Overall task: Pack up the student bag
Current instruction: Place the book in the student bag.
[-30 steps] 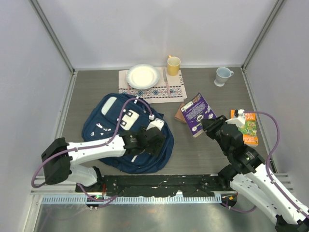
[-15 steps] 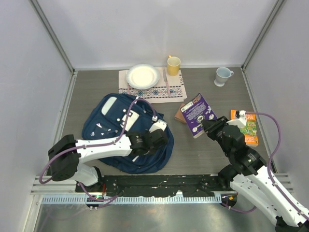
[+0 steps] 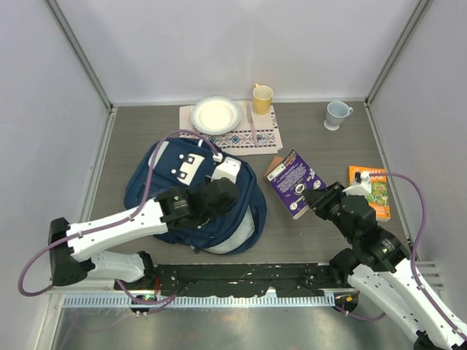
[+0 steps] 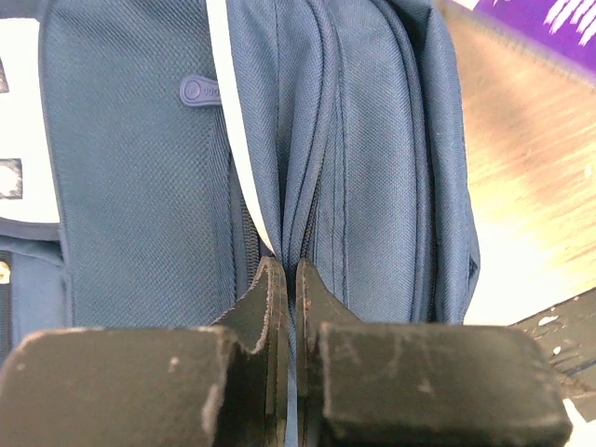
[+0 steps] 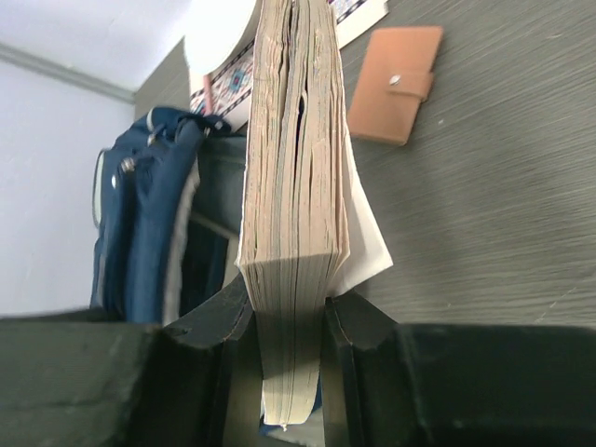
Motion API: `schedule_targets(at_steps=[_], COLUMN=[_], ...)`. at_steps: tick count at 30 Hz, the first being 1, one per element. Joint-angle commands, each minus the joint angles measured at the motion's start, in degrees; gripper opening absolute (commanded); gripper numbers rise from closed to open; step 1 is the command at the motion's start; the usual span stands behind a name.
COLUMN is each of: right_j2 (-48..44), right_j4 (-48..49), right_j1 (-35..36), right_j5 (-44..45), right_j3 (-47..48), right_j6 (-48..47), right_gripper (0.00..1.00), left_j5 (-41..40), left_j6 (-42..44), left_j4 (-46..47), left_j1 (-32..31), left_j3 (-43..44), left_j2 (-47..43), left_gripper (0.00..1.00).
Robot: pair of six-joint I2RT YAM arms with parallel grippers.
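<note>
over the student bag (image 3: 144, 191), left jaws tight on fabric, right jaws tight on purple book (image 3: 293, 182)

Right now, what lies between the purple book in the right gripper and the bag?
Nothing: the top view shows only bare table between the purple book and the student bag; the tan wallet sits at its far corner.
</note>
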Motion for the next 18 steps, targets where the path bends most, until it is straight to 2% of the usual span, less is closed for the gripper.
schedule_targets(at_steps=[1,4,5,10,12,15,16,18], right_j2=[-2.4,-2.3,-2.0,2.4,4.0,6.5,7.2,9.9], right_j4=[6.1,8.4,9.3,14.3,18.6,28.3,34.3,39.3], right_j1=[0.0,0.0,0.0,0.0,0.1,0.0,0.0,0.1], right_j5=[-9.4,-17.1,-22.2,-30.0,-34.8,-36.9,-38.2,-38.4], right_j3=[1.0,1.1,0.7,-1.3,-3.8,-8.7,-9.7,-12.4], right_j6=[-1.0,-1.7,-1.7,0.1,1.9,7.8,9.3,12.6], right_gripper=[0.01,0.01,0.01,0.01,0.01,0.01,0.01,0.01], left_j5=[-8.0,-9.9,-10.0,-10.0,-10.1,-10.3,-10.4,-10.5], left_j6=[3.0,3.6,3.7,3.4,3.1,2.4,2.3,2.0], left_j4=[0.0,-1.0,-1.0,1.0,1.7,2.5,2.6,2.8], left_j1=[0.1,0.2,0.2,0.6,0.7,0.8,0.9,1.0], left_j3=[6.3,7.8,8.1,6.8,6.0,5.3,5.2,4.9], left_j2=[-5.6,-8.0,-8.6,-12.5,-14.4,-16.1,-16.4,-16.8], left_gripper=[0.00,0.00,0.00,0.00,0.00,0.00,0.00,0.00])
